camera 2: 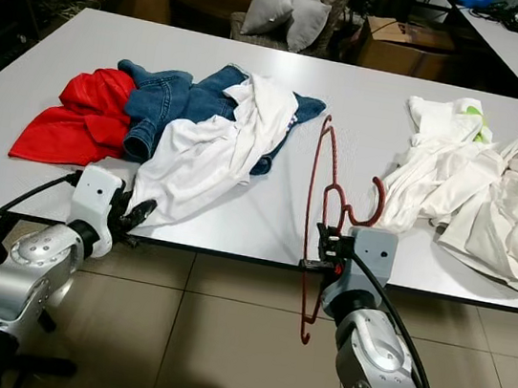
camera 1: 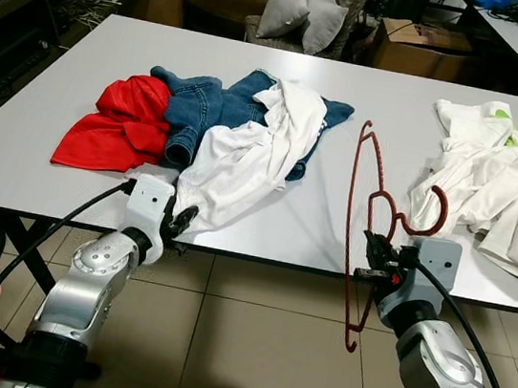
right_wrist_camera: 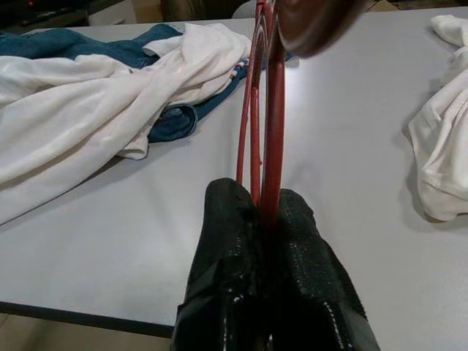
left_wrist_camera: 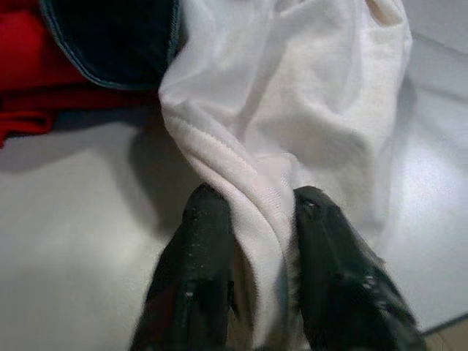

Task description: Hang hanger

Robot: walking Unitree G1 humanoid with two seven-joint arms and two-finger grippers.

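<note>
A long white desk [camera 1: 352,82] runs across the middle of the frame, its near edge just above the robot's two arms. On it, left of centre, lies a heap of clothes: a red garment [camera 1: 115,121] at the far left, blue jeans [camera 1: 215,109] behind, and a white shirt [camera 1: 255,150] draped over them and trailing down to the desk's near edge. At the right of the frame sits a second pile of white clothes [camera 1: 501,189]. Beyond the desk, at the upper centre, two grey cushions [camera 1: 304,12] rest on a chair.

The red hanger [camera 1: 366,199] stands on edge right of centre, its top part over the desk and its lower part dipping past the near edge toward the tiled floor, its hook curling toward the white pile. The right claw [camera 1: 375,259] is clamped tight on the hanger's thin red bars — the wrist view shows both fingers [right_wrist_camera: 234,248] pressed against them. The left claw [camera 1: 178,219], at the lower left, pinches a bunched fold of the white shirt's hem.

The hanger looks light, stiff and smooth, so it may swivel in the pinch; a hold near the neck below the hook seems steadiest. The shirt is soft and limp — it will sag wherever it isn't supported.
</note>
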